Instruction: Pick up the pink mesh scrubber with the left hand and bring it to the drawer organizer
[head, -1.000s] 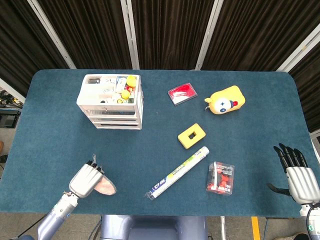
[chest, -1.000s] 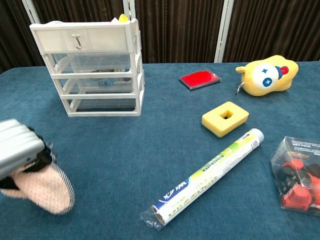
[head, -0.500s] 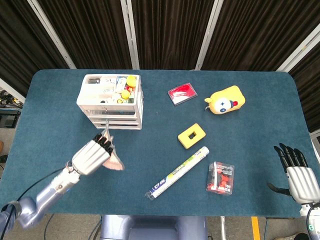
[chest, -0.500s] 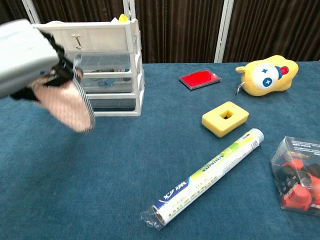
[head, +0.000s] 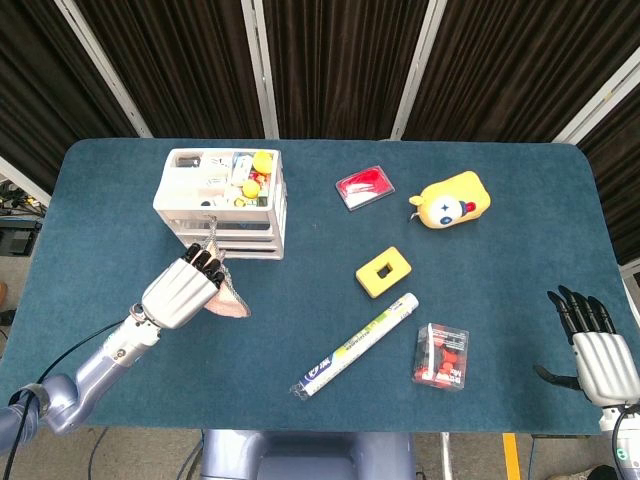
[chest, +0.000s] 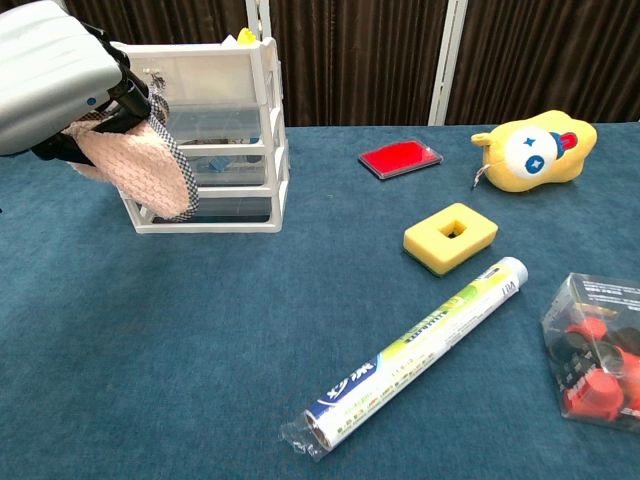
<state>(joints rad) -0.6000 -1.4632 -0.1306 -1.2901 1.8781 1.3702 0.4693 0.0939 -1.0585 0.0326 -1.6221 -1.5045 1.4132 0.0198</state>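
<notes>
So: pickup done. My left hand (head: 182, 291) grips the pink mesh scrubber (chest: 143, 167), fingers curled over its top edge, and the pad hangs clear of the table (head: 480, 200). In the chest view it dangles directly in front of the drawer organizer (chest: 205, 130), overlapping the front of its lower drawers; I cannot tell whether it touches them. From the head view the scrubber (head: 229, 298) sits just in front of the middle of the organizer's (head: 222, 204) front.

Left to do, as I judge it: close the last small gap, or lift toward the organizer's open top tray if that is the intended spot. The task says only to bring it there, so I rate this nearly complete.

Against 0.5 s ago:
- left hand has edged nearer the organizer, slightly up and in; the change is small.
- scrubber hangs steadier, less swung out in the chest view.

Against 1 s ago:
- hand and scrubber were down on the table, well in front of the organizer; now raised and up against its front.

Unchanged:
- my right hand (head: 598, 352), far to the right of the organizer at the table's near right edge, fingers spread, holding nothing.
- paper roll (head: 361, 343), yellow block (head: 383, 272), red-capped box (head: 441, 356), yellow toy (head: 450, 201) and red case (head: 364, 187), all right of the organizer.
</notes>
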